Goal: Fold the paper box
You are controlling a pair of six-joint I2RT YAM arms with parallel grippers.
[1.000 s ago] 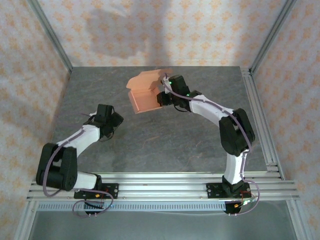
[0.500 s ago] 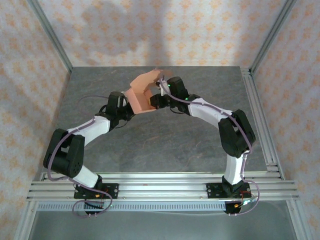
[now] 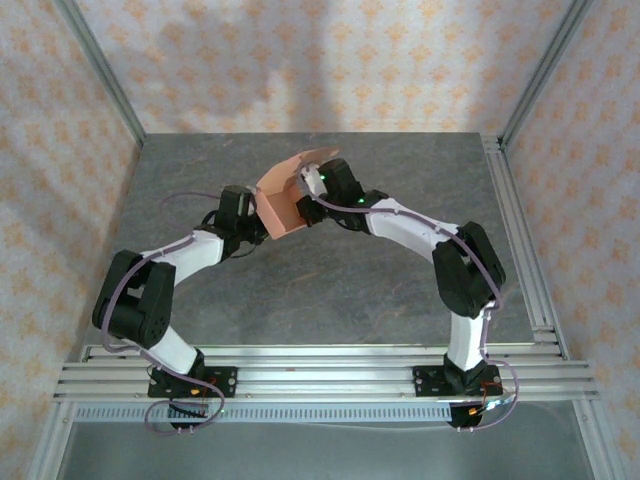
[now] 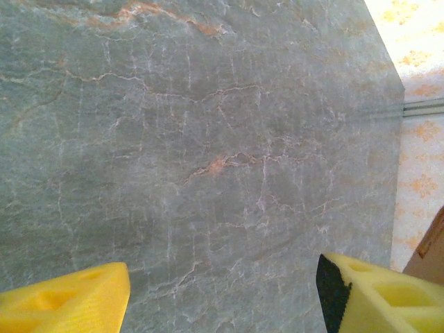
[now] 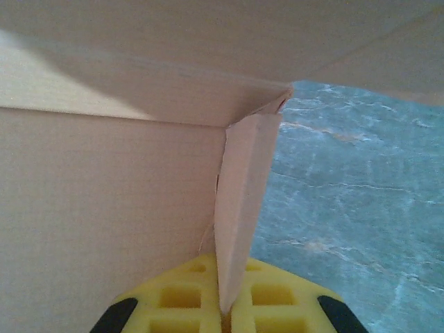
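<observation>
Partly folded paper box (image 3: 283,205) toward twelve o'clock from the middle of the table (image 3: 330,290) in the overhead view, tilted, open side up, with a rounded flap standing at its one o'clock corner. Whether its lower edge touches the grey stone-patterned surface: cannot tell. Gripped on its three o'clock side by the right gripper (image 3: 304,188). In the right wrist view, right gripper (image 5: 225,313) closed tight on a thin upright card flap rising from six o'clock, yellow pads pressed to either face of it, pale pink panels of the box across nine to twelve o'clock, and bare table from two to five o'clock. Just beside the box at its nine o'clock side in the overhead view, the left gripper (image 3: 252,212), not clasping anything. In the left wrist view, left gripper (image 4: 222,305) spread wide, yellow fingertips (image 4: 66,302) at seven and five o'clock with only veined table between them. At four o'clock, past the right-hand fingertip, a brownish-pink sliver of card at the frame edge.
</observation>
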